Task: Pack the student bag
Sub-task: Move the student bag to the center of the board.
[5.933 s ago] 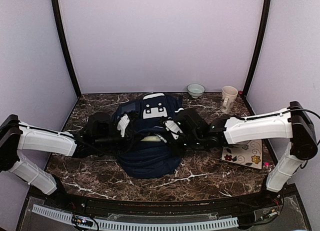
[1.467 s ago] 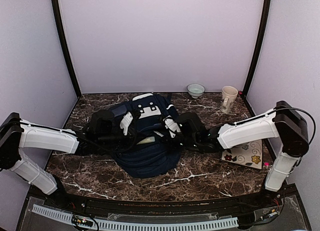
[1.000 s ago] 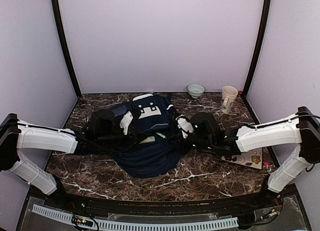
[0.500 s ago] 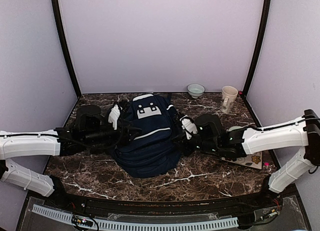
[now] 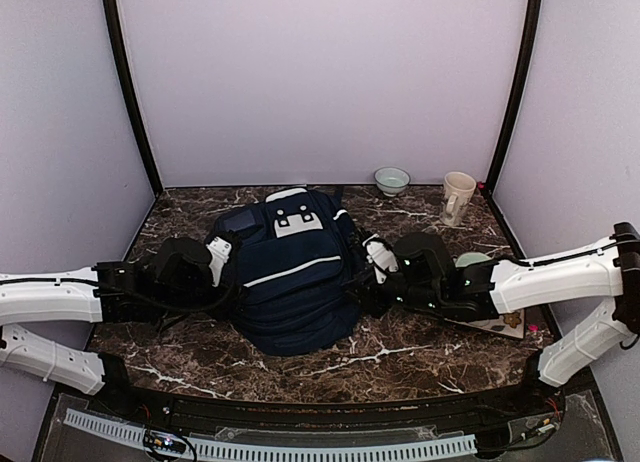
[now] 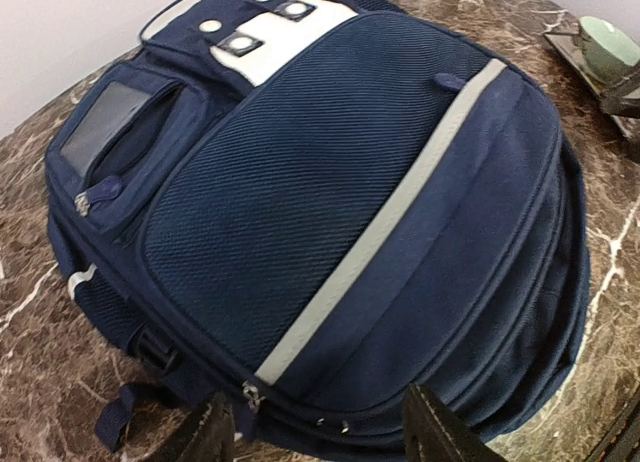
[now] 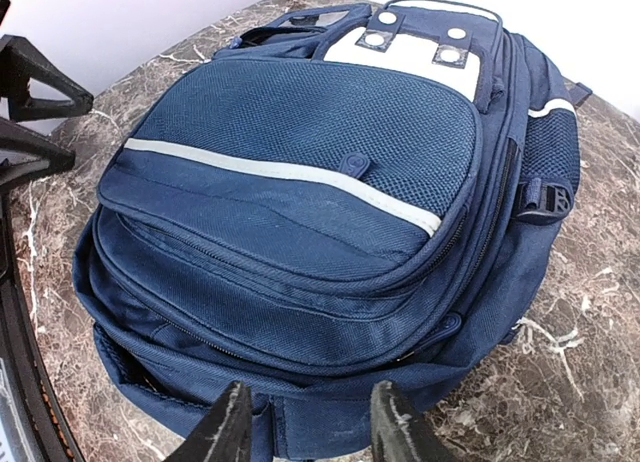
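Observation:
The student bag [image 5: 292, 282] lies flat at the table's middle, navy with a white stripe and a grey-white patch [image 5: 296, 220] at its far end. Its zippers look closed in both wrist views. My left gripper [image 5: 221, 261] sits just off the bag's left side. It is open in the left wrist view [image 6: 322, 438], its fingers apart over the bag [image 6: 330, 182] edge and holding nothing. At the bag's right side my right gripper [image 5: 372, 266] is open too [image 7: 312, 428], with the bag [image 7: 300, 182] lower side just beyond its fingertips.
A small bowl [image 5: 391, 179] and a cream mug [image 5: 457, 197] stand at the back right. A flowered tile [image 5: 503, 323] lies under the right arm, with a pale green cup [image 5: 470, 259] on it. Dark frame posts and lilac walls close in the table.
Both grippers have opened and let go of the bag. The left arm pulled back leftward, the right one slightly rightward. The bag's front now lies shut and flat.

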Controlling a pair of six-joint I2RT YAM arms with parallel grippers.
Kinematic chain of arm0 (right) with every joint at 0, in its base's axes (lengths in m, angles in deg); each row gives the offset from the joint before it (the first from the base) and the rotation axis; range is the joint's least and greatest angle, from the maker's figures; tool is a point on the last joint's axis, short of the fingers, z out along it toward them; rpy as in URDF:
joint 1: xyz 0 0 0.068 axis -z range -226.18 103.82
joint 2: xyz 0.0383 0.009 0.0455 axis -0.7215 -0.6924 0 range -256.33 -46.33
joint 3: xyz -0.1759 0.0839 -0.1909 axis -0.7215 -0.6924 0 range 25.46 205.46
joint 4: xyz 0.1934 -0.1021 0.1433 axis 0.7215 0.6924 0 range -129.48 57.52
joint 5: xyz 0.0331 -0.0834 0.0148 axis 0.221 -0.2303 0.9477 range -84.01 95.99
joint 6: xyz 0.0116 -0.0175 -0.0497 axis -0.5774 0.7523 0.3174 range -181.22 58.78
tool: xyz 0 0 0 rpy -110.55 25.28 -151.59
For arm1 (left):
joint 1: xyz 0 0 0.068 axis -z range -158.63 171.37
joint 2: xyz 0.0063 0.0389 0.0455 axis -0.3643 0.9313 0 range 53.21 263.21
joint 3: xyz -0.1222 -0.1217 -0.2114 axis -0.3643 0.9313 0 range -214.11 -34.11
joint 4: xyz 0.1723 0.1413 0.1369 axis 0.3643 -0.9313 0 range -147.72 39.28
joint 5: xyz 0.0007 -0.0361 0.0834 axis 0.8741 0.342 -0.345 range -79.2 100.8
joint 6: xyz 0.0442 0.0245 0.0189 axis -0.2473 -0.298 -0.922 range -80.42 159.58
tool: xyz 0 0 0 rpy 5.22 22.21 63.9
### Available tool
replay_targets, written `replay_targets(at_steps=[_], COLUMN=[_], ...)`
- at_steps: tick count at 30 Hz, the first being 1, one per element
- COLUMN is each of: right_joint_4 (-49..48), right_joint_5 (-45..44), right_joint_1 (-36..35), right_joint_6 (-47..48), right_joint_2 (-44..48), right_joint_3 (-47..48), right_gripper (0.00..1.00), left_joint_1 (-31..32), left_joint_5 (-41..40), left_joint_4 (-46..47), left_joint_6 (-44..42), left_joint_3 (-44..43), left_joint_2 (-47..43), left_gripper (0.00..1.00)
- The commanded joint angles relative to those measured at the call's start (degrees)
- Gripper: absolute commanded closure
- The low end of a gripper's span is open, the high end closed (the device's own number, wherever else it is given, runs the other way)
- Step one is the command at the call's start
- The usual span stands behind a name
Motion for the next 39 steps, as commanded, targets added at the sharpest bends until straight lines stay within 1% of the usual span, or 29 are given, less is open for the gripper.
replay_targets(at_steps=[1,6,10,14,19,26,32,39], right_joint_4=[-1.76,-1.15,-0.8,-0.25,-0.32,-0.36,-0.17,-0.94], right_joint_5=[-0.58,-0.84,-1.33,-1.48,-1.96,-1.79,-1.97,-0.24], right_joint_1=[-0.84,-1.3,-1.44,-1.51,-1.52,-1.56,-1.56,-1.73], right_joint_6=[-0.42,-0.38,-0.46,-0.55,-0.5,-0.2,-0.08,-0.23], right_joint_2=[0.9,0.98,1.6,1.95,2.01,1.39,1.63,1.65], right_joint_3=[-0.5,-0.29,-0.64,-0.92,-1.37,-1.2,-1.65,-1.89], right_gripper=[0.56,0.55,0.55,0.55,0.55,0.55,0.55,0.55], left_joint_1=[0.11,0.05,0.02,-0.1,-2.43,-8.12,-8.85,-10.31], left_joint_5=[-7.78,-13.36,-13.9,-14.99,-12.07,-6.82,-2.71,-0.67], left_joint_4=[-7.16,-9.86,-13.17,-18.34,-20.04,-18.37,-14.79,-11.63], left_joint_6=[5.12,8.46,10.5,14.54,16.6,16.94,14.83,13.1], left_joint_3=[1.13,1.52,-0.6,-2.91,-1.78,-0.57,0.41,1.06], left_joint_2=[-3.66,-2.55,2.09,6.22,7.8,10.19,11.91,13.89], left_gripper=[0.41,0.4,0.39,0.38,0.36,0.39,0.4,0.42])
